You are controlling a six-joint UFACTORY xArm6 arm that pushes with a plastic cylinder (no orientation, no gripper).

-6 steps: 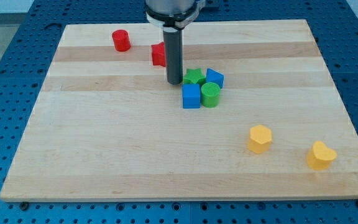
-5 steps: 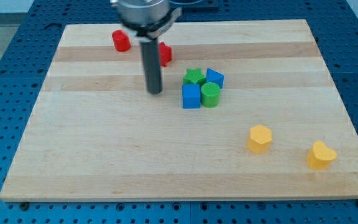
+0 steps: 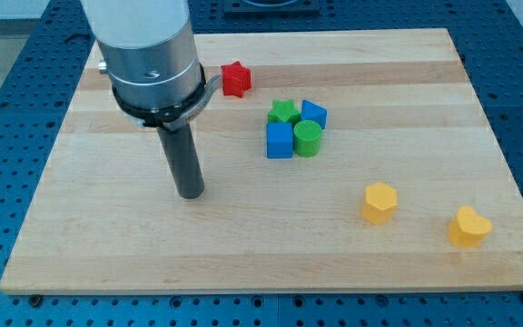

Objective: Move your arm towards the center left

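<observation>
My tip [image 3: 190, 193] rests on the wooden board [image 3: 407, 109], left of centre. It stands well to the left of and below a cluster of blocks: a blue cube [image 3: 280, 141], a green cylinder [image 3: 308, 138], a green star [image 3: 283, 113] and a second blue block [image 3: 314, 113]. A red star [image 3: 235, 79] lies near the view's top, right of the arm's body. The red cylinder is hidden behind the arm.
A yellow hexagon block [image 3: 379, 202] and a yellow heart block [image 3: 468, 227] lie at the view's lower right. The board sits on a blue perforated table [image 3: 7, 109].
My tip has moved left and down the view, from beside the green star to left of centre. The arm now hides the red cylinder. No block has moved.
</observation>
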